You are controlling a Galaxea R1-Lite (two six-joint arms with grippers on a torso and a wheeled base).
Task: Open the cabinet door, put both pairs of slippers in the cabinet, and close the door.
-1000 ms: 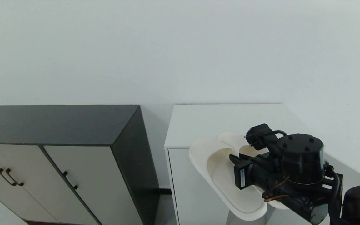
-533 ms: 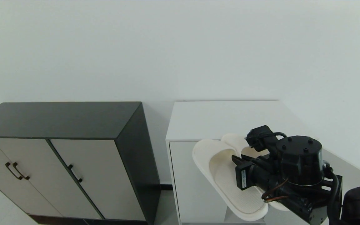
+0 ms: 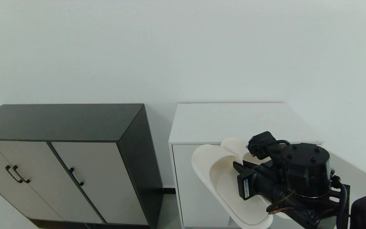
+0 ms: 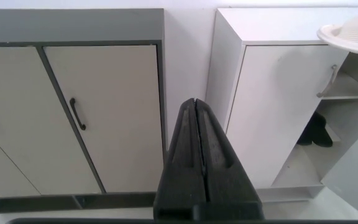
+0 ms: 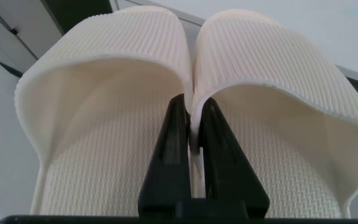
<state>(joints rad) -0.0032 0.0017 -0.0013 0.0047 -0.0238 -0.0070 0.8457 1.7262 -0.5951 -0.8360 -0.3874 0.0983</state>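
Observation:
My right gripper (image 5: 192, 121) is shut on the touching inner walls of a pair of cream slippers (image 5: 104, 93), one finger inside each slipper. It holds the cream slippers (image 3: 221, 171) in the air in front of the white cabinet (image 3: 233, 121), toes tilted up. The white cabinet (image 4: 272, 124) has its right door (image 4: 353, 177) swung open; the left door with a handle (image 4: 330, 81) looks shut. On the lower shelf inside lies a dark pair of slippers (image 4: 319, 132). My left gripper (image 4: 195, 109) is shut on nothing, low down and facing the gap between the two cabinets.
A black-topped cabinet (image 3: 59, 121) with closed grey doors stands to the left of the white one, a narrow gap between them. The open door (image 3: 357, 175) juts out on the right. A white wall runs behind both cabinets.
The head camera shifted during the first half second. Since then my right arm has carried the cream slippers slightly left and down, still gripped.

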